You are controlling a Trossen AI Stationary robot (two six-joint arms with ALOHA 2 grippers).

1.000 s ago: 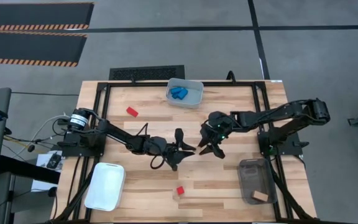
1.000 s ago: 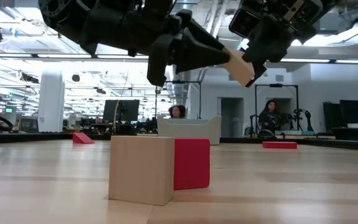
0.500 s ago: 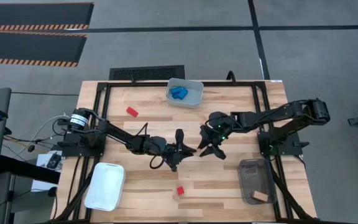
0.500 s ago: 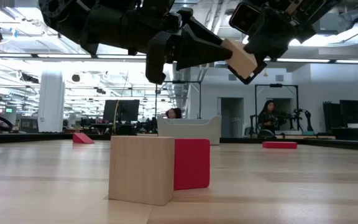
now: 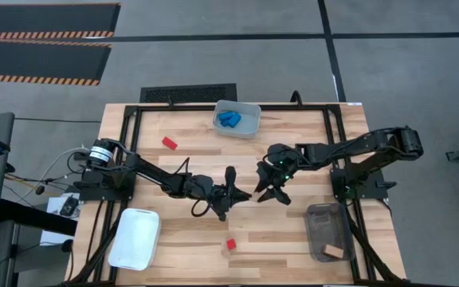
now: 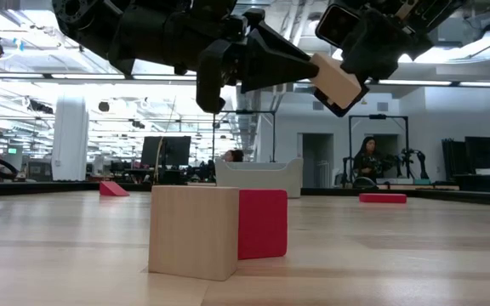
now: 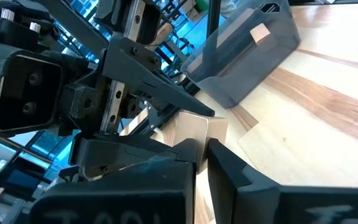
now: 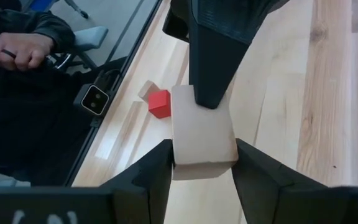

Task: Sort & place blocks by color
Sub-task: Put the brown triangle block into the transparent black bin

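A tan block (image 8: pixel 202 134) hangs in the air over the middle of the table, and shows in the low view (image 6: pixel 339 81) too. My right gripper (image 5: pixel 263 191) is shut on it, reaching in from the table's right. My left gripper (image 5: pixel 244 192) comes from the table's left, fingers shut, with its tip against the same block. Near the front edge a red block (image 5: pixel 231 244) and another tan block (image 6: pixel 194 231) stand side by side on the table. Another red block (image 5: pixel 170 143) lies at the far left. My left gripper touches the tan block with its shut fingertips (image 8: pixel 209 74) at the far edge of the block's upper face (image 8: pixel 205 109). It comes about level from the table's left and grips nothing. My right gripper pinches the tan block by two opposite sides (image 8: pixel 182 155) between its two fingers (image 8: pixel 157 171). The fingers slant down from the table's right. The block is lifted clear of the table and tilted.
A grey bin (image 5: pixel 249 127) with blue blocks stands at the far edge. A white bin (image 5: pixel 135 237) is at the front left. A dark clear bin (image 5: pixel 325 223) at the front right holds a tan block (image 5: pixel 333 250). A person's hand (image 8: pixel 8 53) shows beyond the table.
In the low view the tan block has turned a little in my right gripper's hold and sits slightly higher, more tilted than before. Both arms have kept their places.
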